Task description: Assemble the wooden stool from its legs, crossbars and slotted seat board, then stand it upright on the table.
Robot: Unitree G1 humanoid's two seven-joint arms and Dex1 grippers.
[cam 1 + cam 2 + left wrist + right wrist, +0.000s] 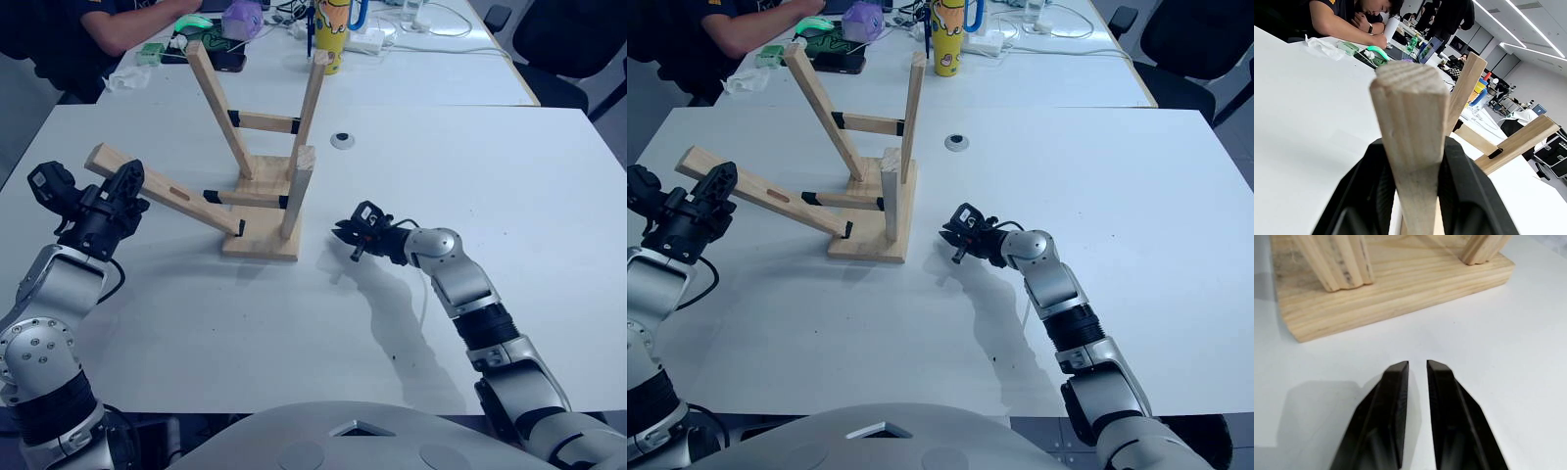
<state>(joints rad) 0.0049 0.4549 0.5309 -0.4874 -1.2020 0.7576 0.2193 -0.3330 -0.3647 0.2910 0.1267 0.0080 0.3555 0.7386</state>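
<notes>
Left gripper (116, 196) pinches the splayed leg (171, 191) near the left edge of the table (196, 323); right gripper (345, 233) hangs pressed together, empty. Stiff, light wood, I judge; I'd grip mid-leg.

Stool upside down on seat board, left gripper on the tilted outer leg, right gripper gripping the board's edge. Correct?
Not quite: the right gripper grips nothing; the right wrist view shows it short of the pale wooden seat board, over white table. Rest holds.
</notes>
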